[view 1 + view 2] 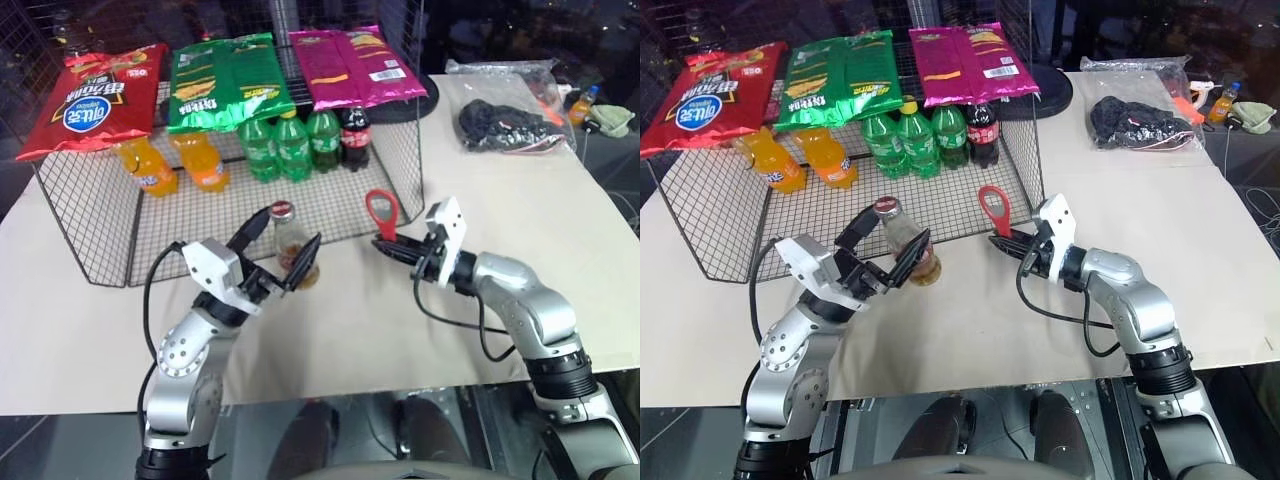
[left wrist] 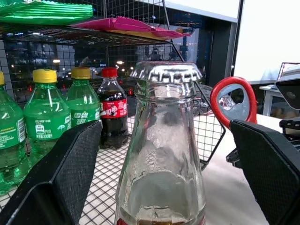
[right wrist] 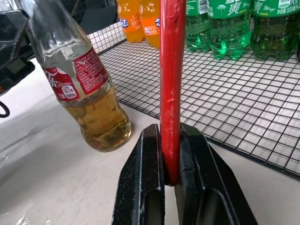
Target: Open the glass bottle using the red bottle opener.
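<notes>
The glass bottle (image 1: pixel 288 243), clear with a red label, amber drink and a metal cap, stands on the table just in front of the wire rack. My left gripper (image 1: pixel 292 228) is open, one black finger (image 2: pixel 61 173) on each side of the bottle's neck with a gap on both sides. To the bottle's right, my right gripper (image 1: pixel 386 243) is shut on the handle of the red bottle opener (image 1: pixel 381 208). It holds the opener upright with its ring head on top. The wrist view shows the opener (image 3: pixel 171 89) clamped between the two pads (image 3: pixel 140 178).
The wire rack (image 1: pixel 100 230) behind the bottle holds orange soda bottles (image 1: pixel 150 168), green bottles (image 1: pixel 290 148) and a dark cola bottle (image 1: pixel 355 138). Snack bags (image 1: pixel 225 80) lie on its top. A bag of dark items (image 1: pixel 505 125) lies at the far right.
</notes>
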